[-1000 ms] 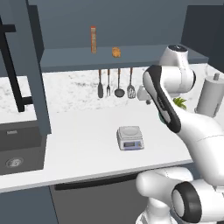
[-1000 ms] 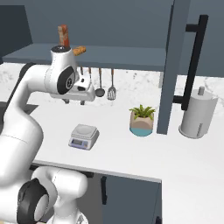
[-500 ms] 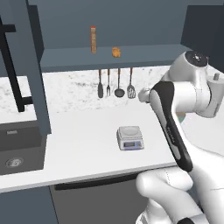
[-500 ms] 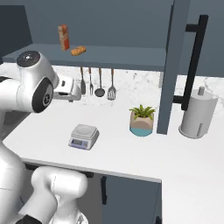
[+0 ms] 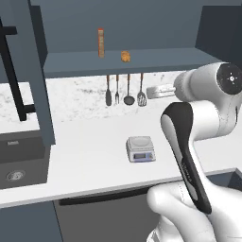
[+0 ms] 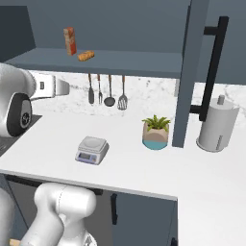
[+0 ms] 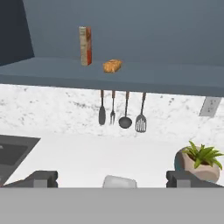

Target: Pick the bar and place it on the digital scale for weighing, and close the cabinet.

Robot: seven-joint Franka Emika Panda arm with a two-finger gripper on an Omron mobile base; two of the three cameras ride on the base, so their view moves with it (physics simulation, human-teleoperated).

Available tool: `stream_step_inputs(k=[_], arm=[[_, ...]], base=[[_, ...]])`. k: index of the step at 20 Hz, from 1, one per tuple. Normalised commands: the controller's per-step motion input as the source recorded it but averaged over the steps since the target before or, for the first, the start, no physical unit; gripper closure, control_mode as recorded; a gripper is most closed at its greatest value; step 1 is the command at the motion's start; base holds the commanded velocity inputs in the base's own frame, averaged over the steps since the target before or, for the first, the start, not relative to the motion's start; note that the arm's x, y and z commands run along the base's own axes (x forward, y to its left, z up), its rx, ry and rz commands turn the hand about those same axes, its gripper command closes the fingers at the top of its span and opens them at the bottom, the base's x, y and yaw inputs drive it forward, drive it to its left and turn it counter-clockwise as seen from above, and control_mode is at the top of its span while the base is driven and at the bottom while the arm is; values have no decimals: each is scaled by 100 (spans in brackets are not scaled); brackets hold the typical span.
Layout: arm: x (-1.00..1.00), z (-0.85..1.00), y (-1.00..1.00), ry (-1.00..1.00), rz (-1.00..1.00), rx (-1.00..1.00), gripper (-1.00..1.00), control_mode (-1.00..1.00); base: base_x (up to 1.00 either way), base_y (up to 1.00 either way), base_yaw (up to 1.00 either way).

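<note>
Cabinet (image 6: 192, 72) doors swung wide, one each side, so shelf is reachable. White surface (image 5: 90, 151) carries one digital scale (image 5: 141, 148), plate bare, waiting for load. One plant pot (image 6: 155, 133), one paper-towel roll (image 6: 216, 126). Four utensils (image 7: 121, 114) hang below shelf. One orange box (image 7: 85, 45) upright. One bar (image 7: 112, 66) lies flat on shelf beside box. Claw (image 7: 112, 179) spread wide, empty, aimed at shelf, well short of bar.

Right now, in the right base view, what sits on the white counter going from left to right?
digital scale → potted plant → paper towel roll.
</note>
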Motion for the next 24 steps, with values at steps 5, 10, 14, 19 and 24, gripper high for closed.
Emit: stream_step_inputs(k=[5, 10, 14, 19, 24], arm=[[0, 38, 6, -8, 0, 0, -100, -100], [0, 51, 8, -3, 0, 0, -100, -100], [13, 58, 29, 0, 0, 0, -100, -100], [26, 9, 12, -3, 0, 4, -100, -100], [51, -6, 0, -3, 0, 0, -100, -100]], base=[[0, 0, 0], [0, 0, 0], [0, 0, 0], [0, 0, 0], [0, 0, 0]])
